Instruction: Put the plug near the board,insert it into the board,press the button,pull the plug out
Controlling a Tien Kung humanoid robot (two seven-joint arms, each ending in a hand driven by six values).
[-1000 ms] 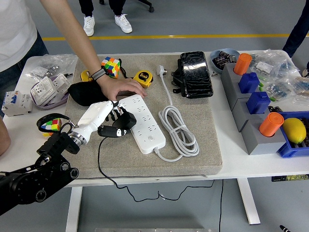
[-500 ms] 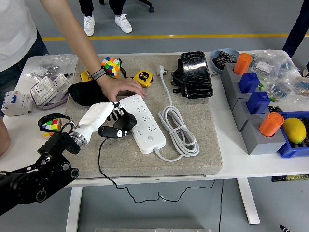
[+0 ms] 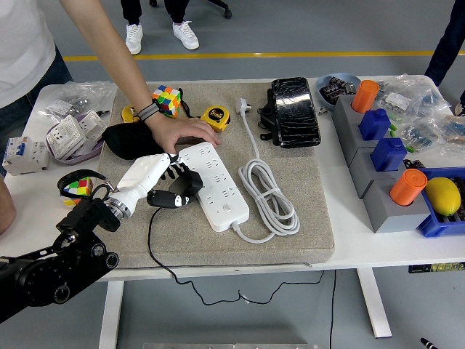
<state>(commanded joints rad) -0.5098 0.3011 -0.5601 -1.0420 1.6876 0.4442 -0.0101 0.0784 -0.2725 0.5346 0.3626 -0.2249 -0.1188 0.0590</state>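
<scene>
A white power strip (image 3: 216, 184) lies diagonally on the grey mat (image 3: 290, 240), its white cable coiled to the right (image 3: 270, 196). My left hand (image 3: 154, 177), white-shelled with black fingers, is shut on a black plug (image 3: 183, 185) that sits just left of the strip's edge, close to it. The plug's black cord (image 3: 154, 247) runs down off the table front. A person's hand (image 3: 178, 131) presses on the far left end of the strip, holding it in place. My right hand is out of sight.
A yellow tape measure (image 3: 215, 117), colour cube (image 3: 166, 99) and black pouch (image 3: 127, 139) lie behind the strip. A black wrapped pack (image 3: 295, 110) sits at the back centre. Grey blocks with orange and blue caps (image 3: 385, 163) stand right. Another cube (image 3: 78, 187) lies left.
My left hand has barely moved with the plug, keeping it close to the strip's left edge. The person's hand has stayed put.
</scene>
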